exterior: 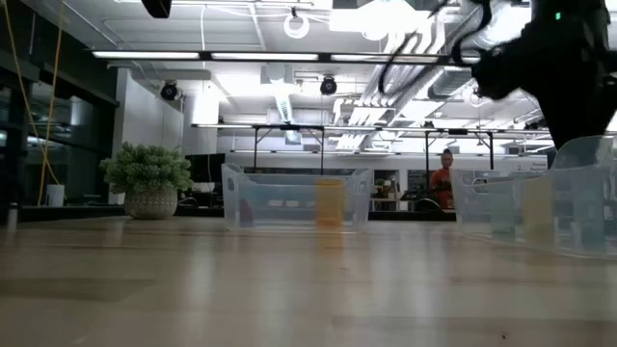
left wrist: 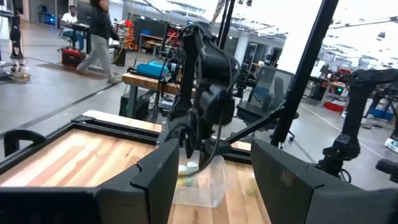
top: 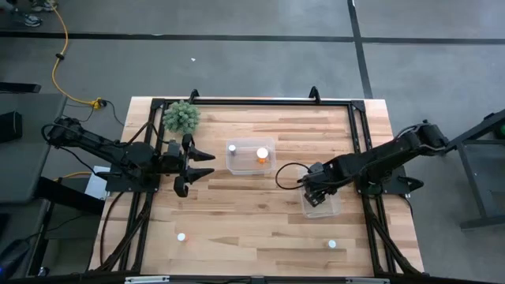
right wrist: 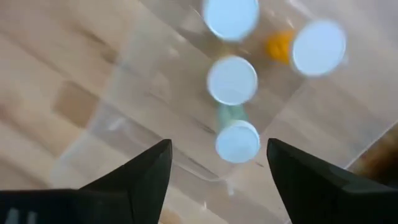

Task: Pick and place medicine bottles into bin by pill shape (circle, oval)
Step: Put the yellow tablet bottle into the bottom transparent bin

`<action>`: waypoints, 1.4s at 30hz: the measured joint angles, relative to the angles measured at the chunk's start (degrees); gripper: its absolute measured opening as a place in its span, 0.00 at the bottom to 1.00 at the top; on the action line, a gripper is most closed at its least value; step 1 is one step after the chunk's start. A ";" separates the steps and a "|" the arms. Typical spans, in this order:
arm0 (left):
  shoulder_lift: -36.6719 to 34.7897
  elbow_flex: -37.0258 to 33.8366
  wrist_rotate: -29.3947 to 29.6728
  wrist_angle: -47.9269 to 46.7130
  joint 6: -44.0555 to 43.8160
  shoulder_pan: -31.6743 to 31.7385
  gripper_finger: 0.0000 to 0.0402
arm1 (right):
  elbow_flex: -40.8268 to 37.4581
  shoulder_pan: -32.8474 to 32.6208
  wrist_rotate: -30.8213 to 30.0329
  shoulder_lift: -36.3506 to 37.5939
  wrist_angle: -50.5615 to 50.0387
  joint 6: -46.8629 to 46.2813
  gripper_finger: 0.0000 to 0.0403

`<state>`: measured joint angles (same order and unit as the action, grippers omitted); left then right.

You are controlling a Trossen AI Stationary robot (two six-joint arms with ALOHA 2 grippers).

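My right gripper (right wrist: 217, 165) hangs open, pointing down, above the clear bin (top: 321, 204) near the table's right edge. In that bin are several white-capped medicine bottles; one with a green body (right wrist: 235, 134) is below the gap between my fingers, clear of both. A second clear bin (top: 250, 156) at the table's middle holds a white-capped bottle (top: 233, 147) and an orange one (top: 262, 154). Two more bottles stand on the table near its front edge, one left (top: 181, 236) and one right (top: 332, 244). My left gripper (top: 199, 163) waits open and level at the table's left.
A green spiky plant in a pot (top: 181, 117) stands at the far left corner. A black frame (top: 357, 126) runs along the table's far and side edges. Bare wood lies between the two bins and toward the front. People (left wrist: 96, 31) move in the room beyond.
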<state>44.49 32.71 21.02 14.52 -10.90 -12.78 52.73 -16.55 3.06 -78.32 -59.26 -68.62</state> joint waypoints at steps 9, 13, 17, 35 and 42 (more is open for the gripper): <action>-0.20 0.00 -1.99 -0.01 -4.61 -0.01 0.47 | 2.68 -3.78 -15.66 10.00 12.81 11.96 0.64; -0.20 0.00 -1.00 0.02 -7.00 0.00 0.47 | 2.68 -2.32 -25.40 10.13 22.40 22.19 0.63; -0.16 0.00 1.05 0.88 -9.83 0.00 0.47 | 2.64 1.96 -23.15 9.64 36.38 36.34 0.62; -0.15 0.00 8.02 3.61 -6.94 0.17 0.47 | 2.58 13.89 3.77 4.89 73.52 51.89 0.61; -0.17 0.00 6.70 3.71 0.29 2.94 0.47 | 2.58 13.89 4.10 4.41 74.21 50.68 0.61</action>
<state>44.31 32.71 27.72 18.23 -10.61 -9.84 55.31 -2.66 7.16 -73.91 14.95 -17.94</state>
